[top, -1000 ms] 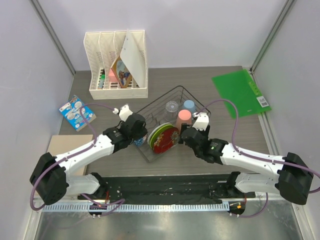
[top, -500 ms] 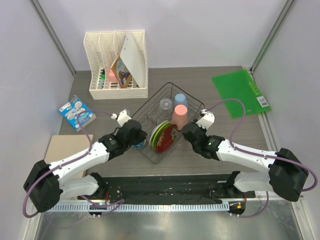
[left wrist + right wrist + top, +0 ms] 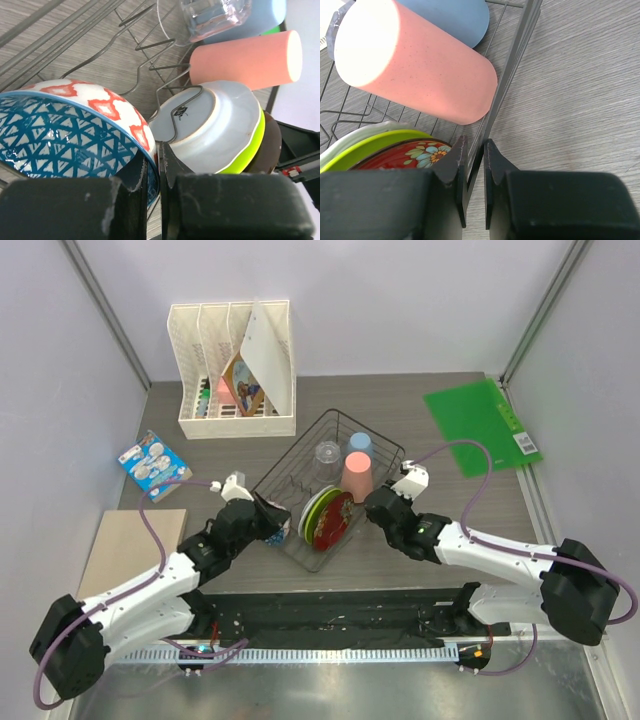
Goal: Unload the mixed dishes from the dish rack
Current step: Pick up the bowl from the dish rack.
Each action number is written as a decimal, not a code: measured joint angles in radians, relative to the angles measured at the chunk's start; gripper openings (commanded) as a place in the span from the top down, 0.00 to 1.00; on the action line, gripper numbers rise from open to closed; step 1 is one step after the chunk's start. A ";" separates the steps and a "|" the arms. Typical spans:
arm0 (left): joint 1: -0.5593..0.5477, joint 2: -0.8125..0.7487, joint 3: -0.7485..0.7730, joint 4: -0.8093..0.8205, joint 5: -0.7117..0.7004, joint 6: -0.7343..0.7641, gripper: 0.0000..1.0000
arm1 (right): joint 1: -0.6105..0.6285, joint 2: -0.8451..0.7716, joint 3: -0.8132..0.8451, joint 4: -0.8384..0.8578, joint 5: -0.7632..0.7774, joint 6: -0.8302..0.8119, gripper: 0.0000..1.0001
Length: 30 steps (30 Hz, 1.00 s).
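Nearest, in the narrow pinch of the left gripper [image 3: 157, 160]: rim of a small blue patterned bowl [image 3: 65, 135], at the left side of a black wire dish rack [image 3: 283, 472]. Opposite, right gripper [image 3: 475, 150] closed tight on the rack's right rim wire. Between them, on edge in the rack: white plate [image 3: 210, 125], green-rimmed plate [image 3: 248, 145], red patterned plate [image 3: 415, 156]. Beyond, pink plastic cup [image 3: 420, 65], then clear glass tumbler [image 3: 215, 15] and pale blue cup [image 3: 455, 17]. Farthest back, white slotted file organizer [image 3: 235, 370].
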 measured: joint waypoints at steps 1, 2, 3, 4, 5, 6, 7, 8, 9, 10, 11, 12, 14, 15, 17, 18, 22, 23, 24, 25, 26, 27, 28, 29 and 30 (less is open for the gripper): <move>0.012 -0.005 -0.009 0.016 0.019 0.003 1.00 | 0.000 0.000 0.000 0.000 0.000 0.000 0.99; 0.021 -0.007 -0.015 0.030 0.034 0.005 1.00 | 0.000 0.000 0.000 0.000 0.000 0.000 0.99; 0.036 -0.008 -0.023 0.051 0.062 0.005 1.00 | 0.000 -0.002 -0.001 -0.001 0.001 0.000 0.99; 0.047 -0.008 -0.028 0.065 0.081 0.005 1.00 | 0.000 -0.005 -0.002 -0.003 0.001 0.000 0.99; 0.057 -0.008 -0.032 0.079 0.102 0.005 1.00 | 0.000 -0.009 -0.004 -0.006 0.003 0.000 0.99; 0.064 -0.008 -0.034 0.088 0.120 0.005 1.00 | 0.000 -0.011 -0.005 -0.008 0.005 0.000 0.99; 0.069 -0.008 -0.034 0.100 0.134 0.005 1.00 | 0.000 -0.011 -0.006 -0.010 0.009 0.000 0.99; 0.074 -0.008 -0.034 0.110 0.152 0.006 1.00 | 0.000 -0.013 -0.008 -0.011 0.013 0.000 0.99; 0.077 -0.008 -0.034 0.116 0.161 0.008 1.00 | 0.000 -0.013 -0.009 -0.015 0.016 0.000 0.99; 0.079 -0.008 -0.034 0.119 0.169 0.010 1.00 | 0.000 -0.013 -0.010 -0.017 0.017 0.000 0.99; 0.080 -0.008 -0.033 0.121 0.177 0.013 1.00 | 0.000 -0.013 -0.010 -0.019 0.019 -0.001 0.99; 0.082 -0.008 -0.031 0.119 0.182 0.021 1.00 | 0.000 -0.013 -0.010 -0.020 0.019 -0.001 0.99; 0.084 -0.008 -0.019 0.105 0.197 0.036 1.00 | 0.000 -0.013 -0.010 -0.023 0.020 -0.002 0.99; 0.084 -0.008 -0.007 0.091 0.202 0.044 1.00 | 0.000 -0.013 -0.010 -0.026 0.021 -0.002 0.99; 0.084 -0.009 0.022 0.063 0.215 0.066 1.00 | 0.000 -0.013 -0.010 -0.040 0.023 -0.006 0.99; 0.084 -0.010 0.034 0.056 0.219 0.073 1.00 | 0.000 -0.013 -0.010 -0.047 0.024 -0.008 0.99; 0.086 -0.028 0.107 0.085 0.241 0.108 1.00 | 0.000 -0.013 -0.010 -0.047 0.027 -0.008 0.99; 0.085 -0.030 0.111 0.140 0.259 0.105 1.00 | 0.000 -0.013 -0.010 -0.038 0.025 -0.009 0.99; 0.084 -0.030 0.122 0.174 0.269 0.109 1.00 | 0.000 -0.013 -0.010 -0.032 0.023 -0.008 0.99; 0.082 -0.030 0.125 0.213 0.284 0.105 1.00 | 0.000 -0.013 -0.010 -0.025 0.019 -0.008 0.99; 0.080 -0.029 0.126 0.239 0.291 0.101 1.00 | 0.000 -0.013 -0.009 -0.019 0.016 -0.008 0.99; 0.079 -0.029 0.126 0.261 0.298 0.094 1.00 | 0.000 -0.013 -0.008 -0.016 0.013 -0.008 0.99; 0.079 -0.027 0.125 0.278 0.304 0.087 1.00 | 0.000 -0.013 -0.008 -0.011 0.008 -0.008 0.99; 0.079 -0.023 0.124 0.297 0.309 0.082 1.00 | 0.001 -0.014 -0.007 -0.008 0.004 -0.010 0.99; 0.079 -0.020 0.124 0.304 0.312 0.079 1.00 | 0.002 -0.016 -0.007 -0.009 0.000 -0.014 0.99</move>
